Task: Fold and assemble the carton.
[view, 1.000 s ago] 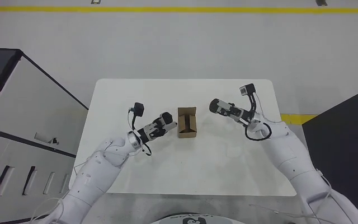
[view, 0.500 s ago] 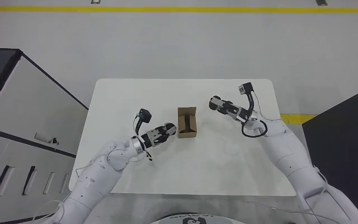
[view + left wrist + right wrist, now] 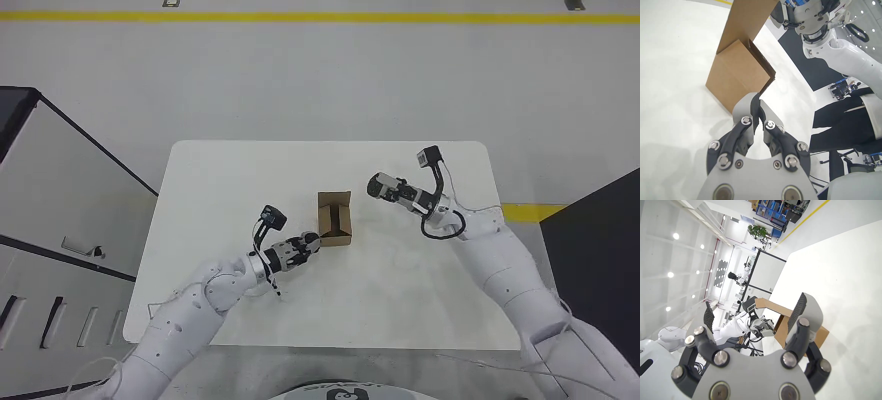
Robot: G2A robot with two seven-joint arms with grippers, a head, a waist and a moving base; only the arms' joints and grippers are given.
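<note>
A small brown carton stands upright in the middle of the white table, its top open and one flap raised at the far side. My left gripper is shut, its tips touching the carton's near left corner edge. I cannot tell whether cardboard is pinched between them. My right gripper hangs open just right of the carton's far corner, raised off the table. Its fingers are spread wide, with the carton and the left gripper beyond them.
A grey cabinet stands off the table's left edge and a dark panel off its right. Bare table surface lies in front of, behind and to both sides of the carton.
My left gripper has slid from beside the carton's left wall toward the front, ending at its near left corner. My right gripper has shifted slightly left toward the carton.
</note>
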